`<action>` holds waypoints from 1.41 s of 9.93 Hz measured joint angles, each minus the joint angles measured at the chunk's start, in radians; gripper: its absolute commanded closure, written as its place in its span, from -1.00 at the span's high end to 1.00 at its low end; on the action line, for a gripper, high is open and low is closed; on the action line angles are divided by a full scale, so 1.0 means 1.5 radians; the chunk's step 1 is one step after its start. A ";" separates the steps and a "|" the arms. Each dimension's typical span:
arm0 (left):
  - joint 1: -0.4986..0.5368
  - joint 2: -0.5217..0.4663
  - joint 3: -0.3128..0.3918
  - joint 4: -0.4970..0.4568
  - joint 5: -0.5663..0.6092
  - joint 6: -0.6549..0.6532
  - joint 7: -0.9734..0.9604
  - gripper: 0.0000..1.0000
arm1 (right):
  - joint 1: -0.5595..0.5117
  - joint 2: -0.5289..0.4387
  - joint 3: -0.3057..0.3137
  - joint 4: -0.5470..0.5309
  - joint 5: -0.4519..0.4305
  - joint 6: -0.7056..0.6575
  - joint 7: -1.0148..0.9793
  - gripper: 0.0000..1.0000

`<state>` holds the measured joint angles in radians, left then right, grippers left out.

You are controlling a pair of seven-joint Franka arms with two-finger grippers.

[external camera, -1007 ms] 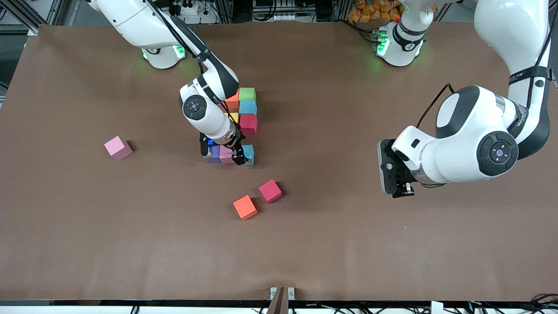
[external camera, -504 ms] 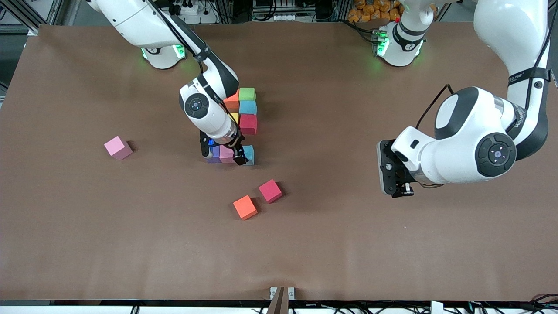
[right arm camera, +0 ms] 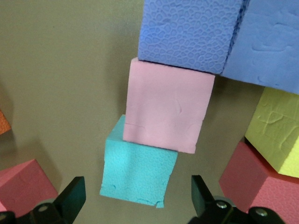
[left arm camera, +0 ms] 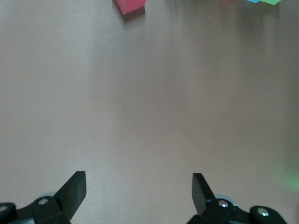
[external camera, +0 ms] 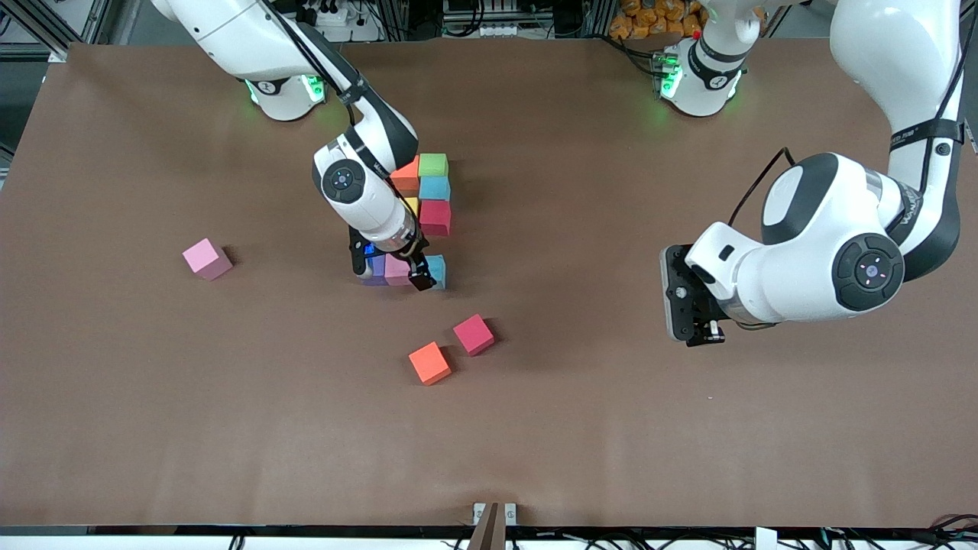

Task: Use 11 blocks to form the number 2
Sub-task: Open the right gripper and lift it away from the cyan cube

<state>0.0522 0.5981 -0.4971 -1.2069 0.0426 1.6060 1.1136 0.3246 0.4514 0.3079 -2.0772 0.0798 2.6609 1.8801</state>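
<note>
Two arms reach over the brown table (external camera: 153, 428). The right gripper (external camera: 390, 269) hangs low over the bottom row of the number 2 (external camera: 416, 221), right above a pink block (right arm camera: 166, 109). Its jaws are wide open and hold nothing. In the right wrist view the pink block sits between a purple block (right arm camera: 191, 30) and a blue block (right arm camera: 138, 175), and it touches both. The blue one is a bit out of line with the pink one. A yellow block (right arm camera: 275, 133) and a red block (right arm camera: 259, 182) of the shape show to one side.

Farther from the front camera, the shape has a green block (external camera: 433, 164) at its top, with an orange block (external camera: 406, 176) beside it. A second blue block (external camera: 434, 188) is just under the green one. The right arm hides part of the shape.

Three blocks lie loose. A pink one (external camera: 207, 258) sits well apart, toward the right arm's end. An orange one (external camera: 429, 363) and a dark pink one (external camera: 474, 334) sit close together, nearer to the front camera than the shape.

The left gripper (left arm camera: 140, 186) waits over bare table toward the left arm's end. Its jaws are wide open and hold nothing.
</note>
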 measured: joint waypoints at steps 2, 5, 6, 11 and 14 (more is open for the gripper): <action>0.001 0.000 0.000 0.000 -0.005 0.000 0.000 1.00 | 0.000 -0.010 0.000 0.002 -0.001 -0.011 0.000 1.00; -0.024 0.012 -0.001 -0.001 -0.024 0.004 -0.028 1.00 | -0.023 -0.037 -0.001 0.030 -0.058 -0.088 -0.037 1.00; -0.043 0.014 -0.001 -0.001 -0.024 0.008 -0.071 1.00 | -0.042 -0.045 -0.002 0.032 -0.069 -0.096 -0.093 1.00; -0.045 -0.001 -0.004 0.018 -0.055 0.017 -0.357 1.00 | -0.175 -0.129 -0.026 0.037 -0.076 -0.290 -0.565 1.00; -0.014 -0.062 -0.004 0.025 -0.062 0.031 -0.621 1.00 | -0.205 -0.182 -0.107 0.042 -0.077 -0.352 -0.852 1.00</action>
<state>0.0313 0.5051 -0.5024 -1.1687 -0.0510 1.6530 0.1816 0.0179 0.1779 0.1467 -2.0141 -0.0352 2.1321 0.6023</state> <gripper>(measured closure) 0.000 0.000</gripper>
